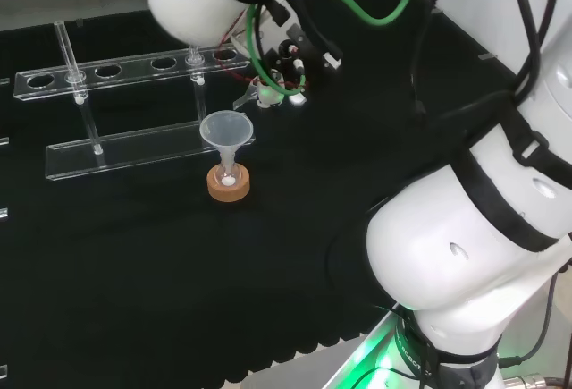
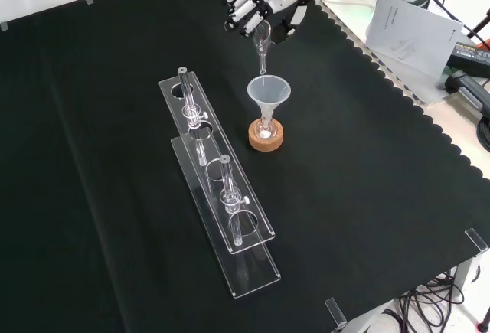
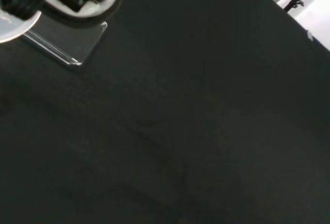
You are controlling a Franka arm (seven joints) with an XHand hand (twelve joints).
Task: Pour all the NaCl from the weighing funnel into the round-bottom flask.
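Weighing funnel [image 2: 262, 43] of clear glass hangs spout-down at the front view's top centre, pinched in the curled fingers of the black and white hand [image 2: 264, 0]. Just below, a translucent conical funnel [image 2: 269, 93] sits in the round-bottom flask [image 2: 265, 128] on its cork ring [image 2: 266, 137], white grains inside.

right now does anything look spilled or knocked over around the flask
Nothing stands out. The round-bottom flask sits upright on its cork ring with the plastic funnel in its neck. The hand holds the weighing funnel tilted above it. No white grains show on the cloth.
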